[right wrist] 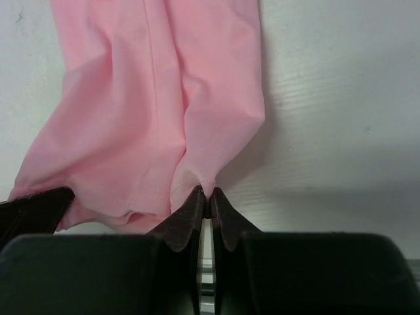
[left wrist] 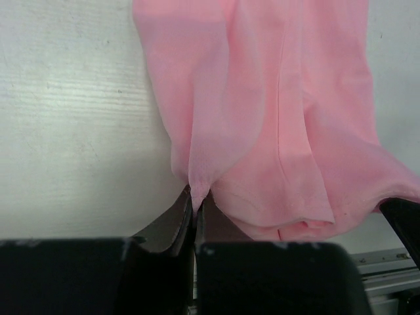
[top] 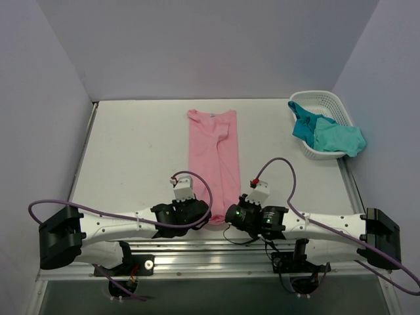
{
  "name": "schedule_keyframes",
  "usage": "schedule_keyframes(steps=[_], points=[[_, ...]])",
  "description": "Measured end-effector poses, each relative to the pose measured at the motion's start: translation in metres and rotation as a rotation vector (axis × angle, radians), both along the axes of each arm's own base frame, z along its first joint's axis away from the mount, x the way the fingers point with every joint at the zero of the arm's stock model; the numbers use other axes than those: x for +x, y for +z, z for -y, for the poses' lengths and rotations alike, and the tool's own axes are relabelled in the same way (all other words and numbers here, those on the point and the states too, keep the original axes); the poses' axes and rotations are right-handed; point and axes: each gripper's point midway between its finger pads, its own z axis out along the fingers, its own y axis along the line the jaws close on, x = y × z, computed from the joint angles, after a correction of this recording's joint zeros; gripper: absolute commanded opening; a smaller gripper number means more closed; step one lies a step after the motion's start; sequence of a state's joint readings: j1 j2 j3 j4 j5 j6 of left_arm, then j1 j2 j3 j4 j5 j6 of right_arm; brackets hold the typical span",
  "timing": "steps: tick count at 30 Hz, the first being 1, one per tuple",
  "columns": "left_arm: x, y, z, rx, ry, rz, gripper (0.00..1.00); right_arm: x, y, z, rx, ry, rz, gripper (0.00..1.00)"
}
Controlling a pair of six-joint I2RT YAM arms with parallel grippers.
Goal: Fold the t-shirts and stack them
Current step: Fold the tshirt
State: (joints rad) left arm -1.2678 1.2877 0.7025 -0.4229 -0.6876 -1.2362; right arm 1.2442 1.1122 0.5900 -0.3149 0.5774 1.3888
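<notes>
A light pink t-shirt [top: 213, 157] lies folded into a long narrow strip down the middle of the table, collar end at the back. My left gripper [top: 201, 211] is shut on the near left corner of its hem [left wrist: 197, 187]. My right gripper [top: 231, 211] is shut on the near right corner of the same hem [right wrist: 209, 187]. The hem bunches and sags between the two grippers. Teal and turquoise t-shirts [top: 327, 134] lie heaped in the basket and hang over its near rim.
A white lattice basket [top: 319, 100] stands at the back right by the wall. Purple cables loop above both wrists. A metal rail [top: 216, 249] runs along the table's near edge under the arms.
</notes>
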Motion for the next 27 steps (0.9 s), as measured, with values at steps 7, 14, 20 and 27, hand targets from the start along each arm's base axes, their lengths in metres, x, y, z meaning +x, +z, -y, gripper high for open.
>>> schedule_keyframes(steps=[7, 14, 20, 27], points=[[0.03, 0.017, -0.006, 0.022, 0.027, 0.036, 0.02, 0.036, 0.027, -0.009, -0.057, -0.049, 0.074, 0.0], [0.068, 0.033, -0.019, 0.026, 0.066, 0.064, 0.02, 0.083, 0.044, -0.005, -0.132, -0.122, 0.119, 0.0], [0.1, 0.044, -0.028, 0.016, 0.087, 0.074, 0.02, 0.119, 0.044, -0.012, -0.213, -0.156, 0.129, 0.0], [0.139, 0.047, -0.025, 0.013, 0.077, 0.078, 0.02, 0.153, 0.03, -0.014, -0.28, -0.188, 0.11, 0.0]])
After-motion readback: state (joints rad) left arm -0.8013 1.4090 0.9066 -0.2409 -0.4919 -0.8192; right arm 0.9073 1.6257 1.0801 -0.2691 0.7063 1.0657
